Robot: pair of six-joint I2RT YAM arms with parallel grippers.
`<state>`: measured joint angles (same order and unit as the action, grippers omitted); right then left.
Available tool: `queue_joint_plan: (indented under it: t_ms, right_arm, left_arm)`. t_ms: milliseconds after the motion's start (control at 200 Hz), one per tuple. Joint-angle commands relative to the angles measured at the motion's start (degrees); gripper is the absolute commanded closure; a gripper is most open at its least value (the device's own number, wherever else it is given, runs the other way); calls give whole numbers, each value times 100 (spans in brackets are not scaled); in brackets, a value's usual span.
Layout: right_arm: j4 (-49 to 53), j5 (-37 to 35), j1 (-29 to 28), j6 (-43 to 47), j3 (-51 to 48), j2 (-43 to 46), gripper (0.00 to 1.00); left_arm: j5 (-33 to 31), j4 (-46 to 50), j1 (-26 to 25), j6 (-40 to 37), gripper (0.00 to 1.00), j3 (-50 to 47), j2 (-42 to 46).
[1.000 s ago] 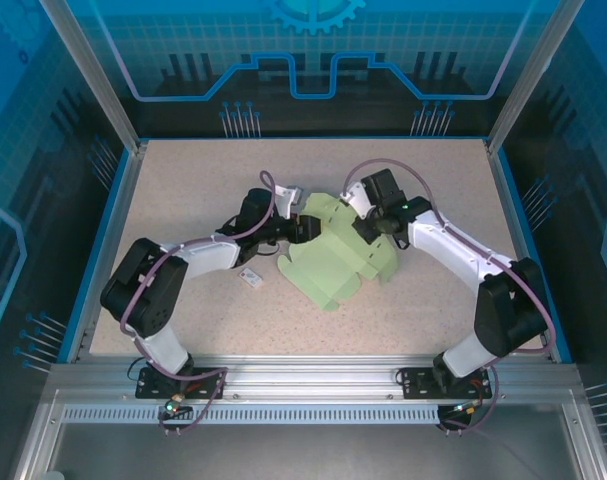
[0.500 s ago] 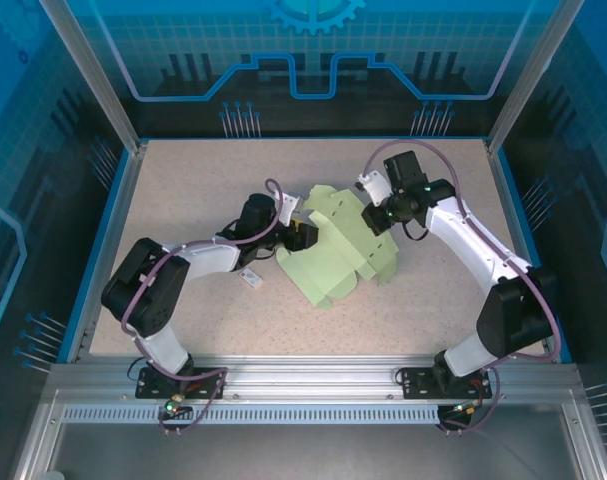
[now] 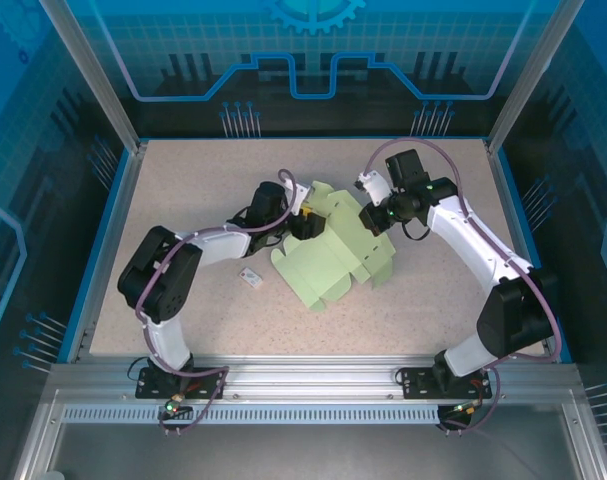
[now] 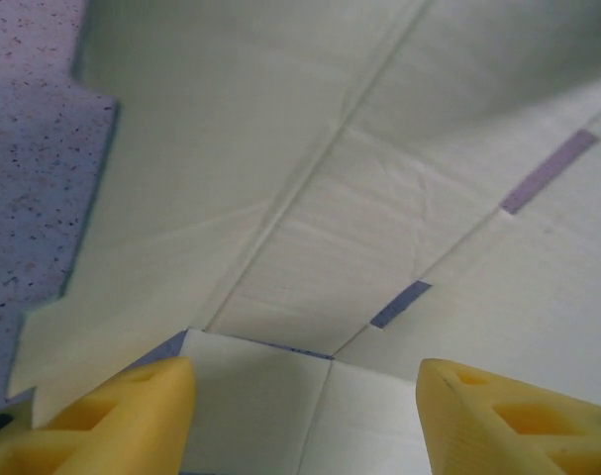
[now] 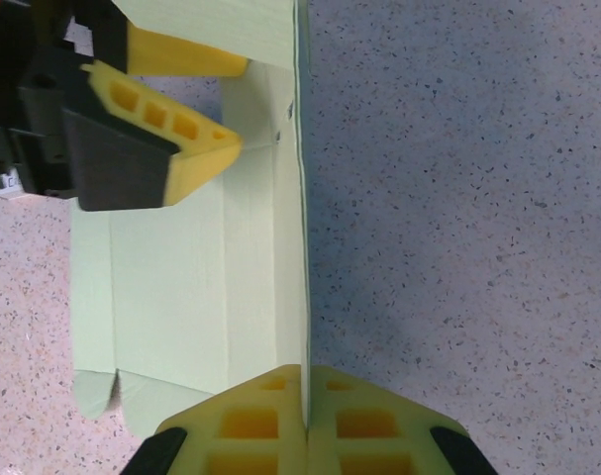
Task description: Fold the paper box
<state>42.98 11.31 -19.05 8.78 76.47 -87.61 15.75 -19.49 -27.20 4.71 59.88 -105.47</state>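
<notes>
**Paper box (image 3: 328, 262) pinched on the right, loose on the left**

Top view: the paper box lies on the table (image 3: 183, 180), a little right of the frame's centre. It is mostly flat, with its upper edge lifted where the two arms meet. A small white tag (image 3: 250, 278) lies just left of it, its print too small to read.

Left wrist view: the left jaws stand released, with yellow pads (image 4: 102, 416) wide apart at the lower corners of the frame. Creased cardboard fills the space between and beyond them. No writing shows on the sheet.

Right wrist view: the right jaws are clenched on a thin upright panel of the box at bottom centre. The left jaws show at upper left, straddling a flap.

Risk, as I judge it: with only one grip on the sheet, a pull may drag all of it instead of bending it. The thin panel may also slip out or kink off its crease. If the left pads close askew, they could crush the flap.
</notes>
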Motion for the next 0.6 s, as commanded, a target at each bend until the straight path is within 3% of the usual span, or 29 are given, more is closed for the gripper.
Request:
queue_joint_plan:
  t_ms: [0, 450, 595]
  right_arm:
    - [168, 230, 59, 17, 169, -45, 95]
    - [99, 404, 68, 45, 130, -142, 95]
    - [70, 379, 68, 14, 108, -175, 95]
  left_arm:
    - [-158, 225, 25, -252, 37, 258, -148]
    - [-458, 266, 40, -382, 34, 383, -441]
    - [-118, 248, 43, -340, 37, 338, -375]
